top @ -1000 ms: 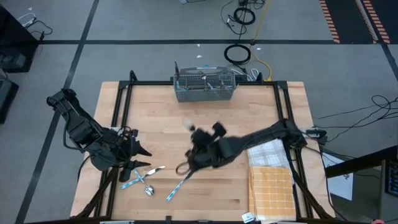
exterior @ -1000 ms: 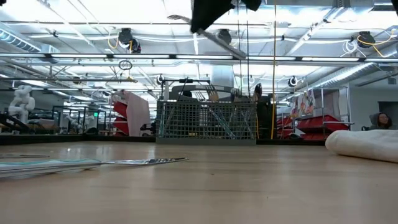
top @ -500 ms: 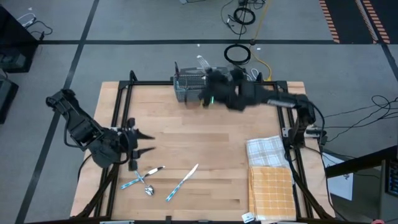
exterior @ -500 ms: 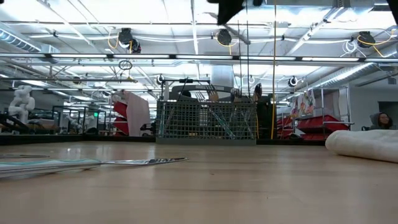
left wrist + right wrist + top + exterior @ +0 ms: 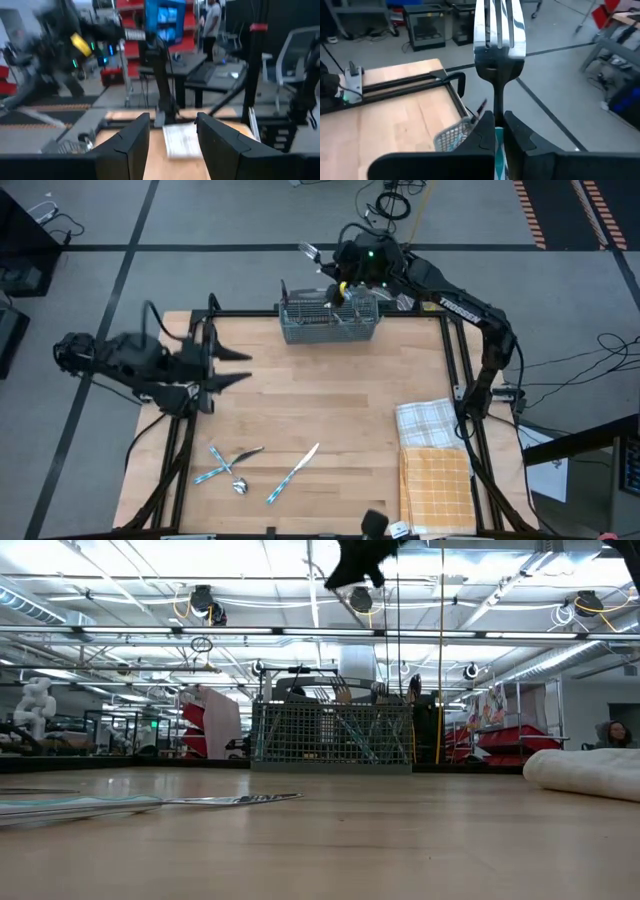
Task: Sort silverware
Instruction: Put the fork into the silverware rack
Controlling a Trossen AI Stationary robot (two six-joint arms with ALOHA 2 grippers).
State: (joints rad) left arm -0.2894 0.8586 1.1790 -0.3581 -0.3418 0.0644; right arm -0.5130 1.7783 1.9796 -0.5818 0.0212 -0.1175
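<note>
A fork (image 5: 497,37) stands clamped in the right gripper (image 5: 498,127), its shiny tines pointing away from the wrist and a sliver of its teal handle showing between the two dark fingers, which are pressed tight on the neck just below the head. From above, that gripper (image 5: 340,280) hangs over the far edge of the table, right above the grey wire-mesh caddy (image 5: 329,320), with the fork's silver head (image 5: 309,252) sticking out beyond the table's far side. From table height only a dark bit of the gripper (image 5: 358,562) shows, high over the caddy (image 5: 331,736).

The rest of the loose silverware lies on the wooden table (image 5: 330,400) near the front left corner: a knife (image 5: 293,473) by itself, and just to its left a small crossed cluster of teal-handled pieces (image 5: 229,464), one of them a spoon with its bowl toward the front edge.

The left gripper (image 5: 232,367) hovers over the table's left side, well apart from the cluster, with its fingers (image 5: 131,142) spread and nothing between them.

At the front right, a white checked cloth (image 5: 431,425) lies touching a yellow checked one (image 5: 436,491).
</note>
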